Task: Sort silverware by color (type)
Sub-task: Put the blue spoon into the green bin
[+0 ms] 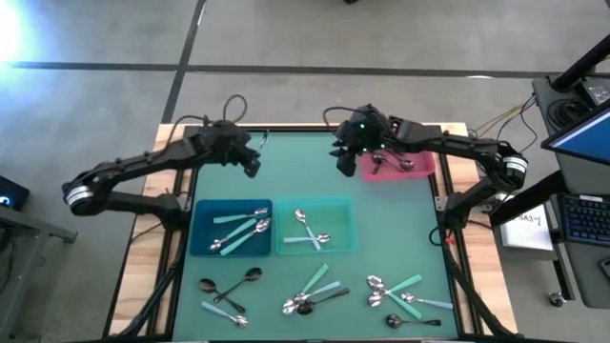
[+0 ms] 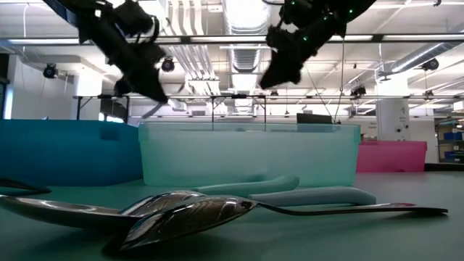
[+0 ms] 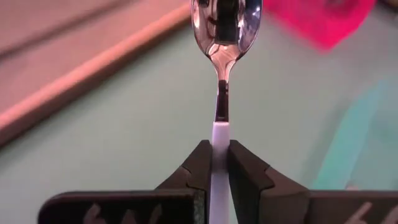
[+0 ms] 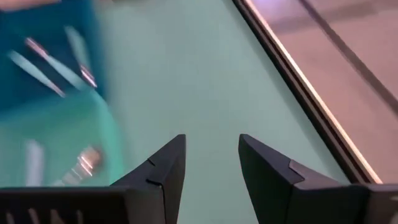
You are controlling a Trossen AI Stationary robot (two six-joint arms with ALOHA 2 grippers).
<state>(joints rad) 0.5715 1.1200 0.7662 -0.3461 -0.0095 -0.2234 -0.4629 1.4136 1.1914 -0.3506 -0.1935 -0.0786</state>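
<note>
My left gripper (image 3: 216,163) pressed onto pale blue handle of shiny silver-bowled spoon (image 3: 225,37), bowl pointing ahead, held high above green desk (image 1: 286,171). Blue square bin (image 1: 202,243) below and nearer base, teal square bin (image 1: 345,214) beside it. My right gripper (image 4: 211,165) spread, empty, hovering beside pink square bin (image 1: 419,168). Risk: grip sits on handle near the neck; spoon may pivot or slip during swing, drop outside bin or into wrong colour. Loose spoons remain far below on desk's near edge.

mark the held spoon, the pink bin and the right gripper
held spoon (image 3: 225,28): left wrist view, on its shiny bowl.
pink bin (image 1: 426,163): high view, on its right rim.
right gripper (image 4: 211,163): right wrist view, midway between its open fingertips.
</note>
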